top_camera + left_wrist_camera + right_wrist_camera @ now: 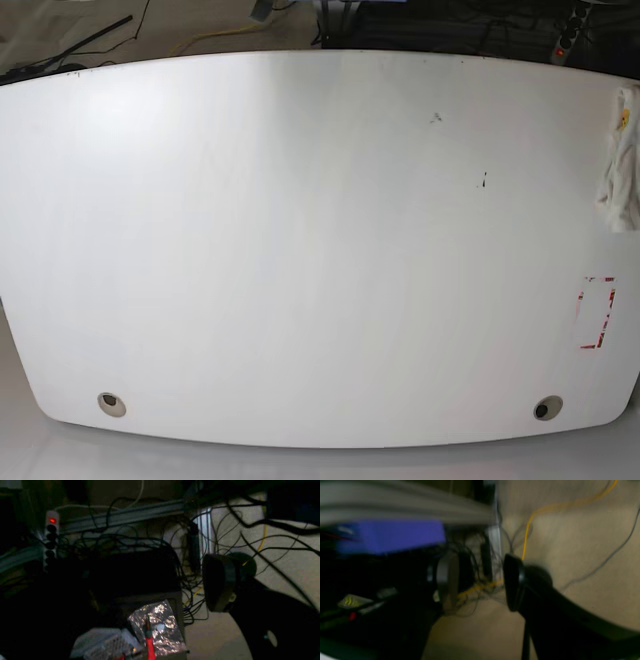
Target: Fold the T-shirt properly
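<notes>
The white T-shirt (621, 160) lies crumpled at the table's far right edge in the base view, with a small yellow mark showing on it. Neither arm shows in the base view. Both wrist cameras look away from the table, at floor and cables. My right gripper (480, 582) is open and empty, with both black fingers (513, 582) apart. My left gripper (162, 585) holds nothing; one black finger (217, 582) stands far to the right and the other is lost in the dark. The T-shirt is out of both wrist views.
The white table (300, 250) has a red tape rectangle (597, 312) at the right and two cable holes (112, 404) near the front edge. Beyond it are tangled cables, a power strip (51, 530), a foil bag (157, 627) and a blue box (392, 533).
</notes>
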You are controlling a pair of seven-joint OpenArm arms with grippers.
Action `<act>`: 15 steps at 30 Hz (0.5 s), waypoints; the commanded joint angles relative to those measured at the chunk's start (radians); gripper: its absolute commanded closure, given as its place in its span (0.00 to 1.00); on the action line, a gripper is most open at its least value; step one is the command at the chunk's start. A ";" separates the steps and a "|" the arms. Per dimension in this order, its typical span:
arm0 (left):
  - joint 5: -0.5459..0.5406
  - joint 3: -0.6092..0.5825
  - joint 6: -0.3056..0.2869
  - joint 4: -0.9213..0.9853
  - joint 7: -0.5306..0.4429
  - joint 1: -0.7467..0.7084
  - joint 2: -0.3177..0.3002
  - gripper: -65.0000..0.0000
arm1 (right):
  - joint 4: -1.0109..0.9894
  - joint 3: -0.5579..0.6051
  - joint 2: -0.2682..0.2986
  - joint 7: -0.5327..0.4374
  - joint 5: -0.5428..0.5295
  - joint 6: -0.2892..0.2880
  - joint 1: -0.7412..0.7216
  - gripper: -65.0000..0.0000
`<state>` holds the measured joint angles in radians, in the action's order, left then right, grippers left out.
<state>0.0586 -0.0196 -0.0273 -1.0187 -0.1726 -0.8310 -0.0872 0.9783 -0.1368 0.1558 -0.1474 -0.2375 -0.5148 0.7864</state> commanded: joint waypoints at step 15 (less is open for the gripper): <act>-0.085 -0.006 -0.007 0.654 -0.011 0.448 -0.004 0.23 | -0.597 0.138 0.040 -0.018 -0.007 -0.003 -0.437 0.59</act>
<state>-0.0273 -0.0280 -0.0349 -0.3969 -0.1764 -0.3965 -0.0868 0.4324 -0.0113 0.1883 -0.1574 -0.2432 -0.5007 0.3691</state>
